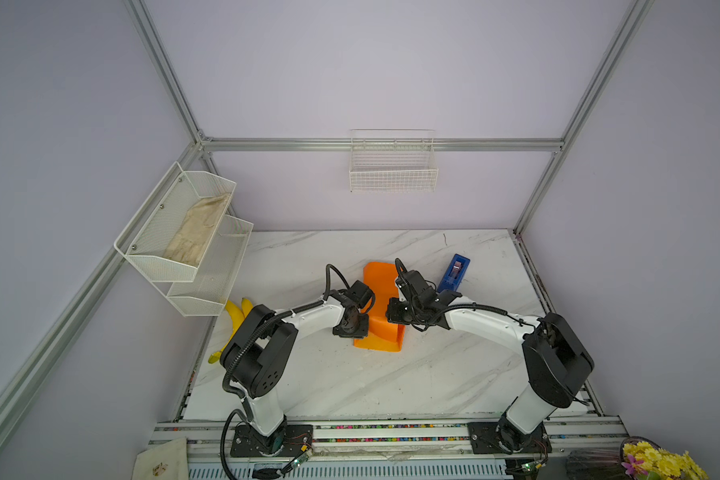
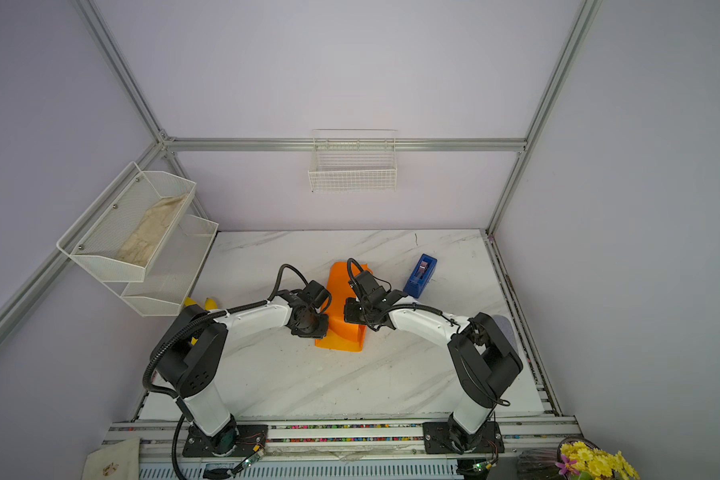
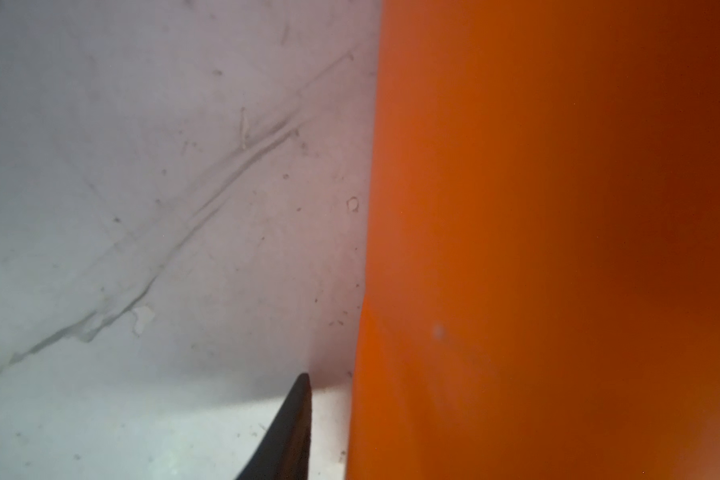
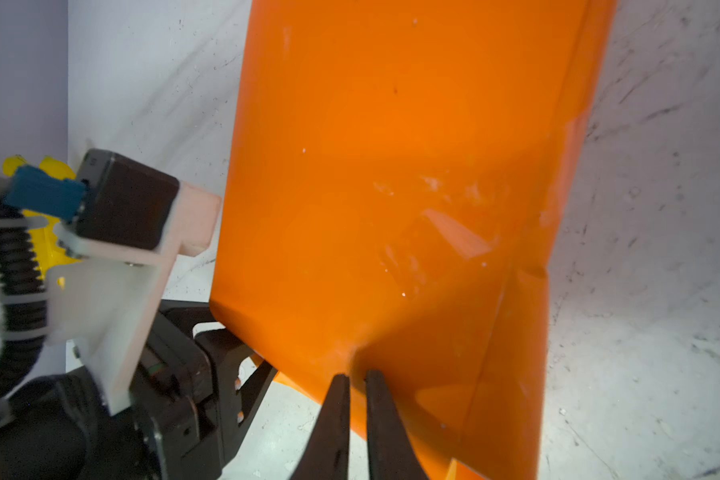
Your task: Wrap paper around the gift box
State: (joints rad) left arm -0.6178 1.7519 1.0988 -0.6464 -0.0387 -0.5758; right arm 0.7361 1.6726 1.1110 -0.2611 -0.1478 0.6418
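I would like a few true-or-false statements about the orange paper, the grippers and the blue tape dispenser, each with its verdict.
1. The thin orange-yellow paper sheet lies flat and unfolded. False: it is folded into a raised bundle.
2. The right gripper pinches an edge of the paper sheet. True.
3. The bright blue plastic tape dispenser stands on the paper. False: it stands on the white marble table, beside the paper.
4. Yellow bananas lie at the table's edge on the left arm's side. True.

And there's the paper (image 1: pixel 381 282), plain bright orange, on a table (image 1: pixel 391 382) of white marble with grey veins, plus a vivid blue tape dispenser (image 1: pixel 454 274), yellow bananas (image 1: pixel 233 316), a white wire basket (image 1: pixel 393 174) and pale lilac walls (image 1: pixel 391 75).
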